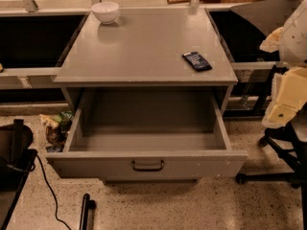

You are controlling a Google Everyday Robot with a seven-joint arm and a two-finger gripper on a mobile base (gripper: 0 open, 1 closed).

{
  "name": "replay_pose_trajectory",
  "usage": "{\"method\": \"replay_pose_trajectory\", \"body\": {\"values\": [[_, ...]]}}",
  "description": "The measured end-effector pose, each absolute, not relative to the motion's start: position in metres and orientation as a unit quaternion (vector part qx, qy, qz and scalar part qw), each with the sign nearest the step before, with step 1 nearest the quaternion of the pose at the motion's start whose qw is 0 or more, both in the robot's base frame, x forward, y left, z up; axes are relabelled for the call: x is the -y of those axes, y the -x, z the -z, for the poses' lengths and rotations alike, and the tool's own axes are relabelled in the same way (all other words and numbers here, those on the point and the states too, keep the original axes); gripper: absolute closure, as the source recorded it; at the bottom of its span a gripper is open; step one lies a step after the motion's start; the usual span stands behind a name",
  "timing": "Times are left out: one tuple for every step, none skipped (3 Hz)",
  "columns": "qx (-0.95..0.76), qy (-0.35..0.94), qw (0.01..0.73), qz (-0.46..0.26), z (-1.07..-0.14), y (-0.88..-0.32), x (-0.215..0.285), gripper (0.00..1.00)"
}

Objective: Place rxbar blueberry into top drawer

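1. The drawer (86, 166) is pulled well out toward the near side. Its front panel and dark handle (147, 165) face the camera. Opening it looks done, so nothing needs to be moved before the drop.

2. The inside of the drawer is in plain view and nothing lies in it.

3. The blueberry bar (196, 61) has not been picked up. It lies flat on the desk (144, 47), on the right side close to the near edge. It sits at a slant, just behind the right part of the open drawer.

4. A white bowl (105, 12) stands at the far left of the desk, well apart from the bar and out of the way.

5. The hand (286, 99) seems to be the pale cream part at the right edge of the view. It is off to the right of the desk, higher than the desk top and apart from the bar. It has hold of nothing that I can see, and I cannot tell whether it is open or closed.

6. By my reckoning almost the whole task is left. The hand has to reach the bar, grip it, lift it off the desk, carry it forward over the drawer and let go. That is a short way, since the bar lies so near the drawer opening.
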State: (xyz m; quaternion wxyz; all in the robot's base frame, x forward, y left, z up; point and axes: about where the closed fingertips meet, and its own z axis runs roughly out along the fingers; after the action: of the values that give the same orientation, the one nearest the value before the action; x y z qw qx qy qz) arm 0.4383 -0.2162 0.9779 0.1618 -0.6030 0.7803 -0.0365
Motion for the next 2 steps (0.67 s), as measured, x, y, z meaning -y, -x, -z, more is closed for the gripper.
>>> {"method": "replay_pose_trajectory", "body": {"values": [[-0.780,0.603,0.162,0.037,-0.978,-0.438,0.216,0.00],[-0.781,0.597,0.180,0.034,-0.977,-0.451,0.216,0.00]]}}
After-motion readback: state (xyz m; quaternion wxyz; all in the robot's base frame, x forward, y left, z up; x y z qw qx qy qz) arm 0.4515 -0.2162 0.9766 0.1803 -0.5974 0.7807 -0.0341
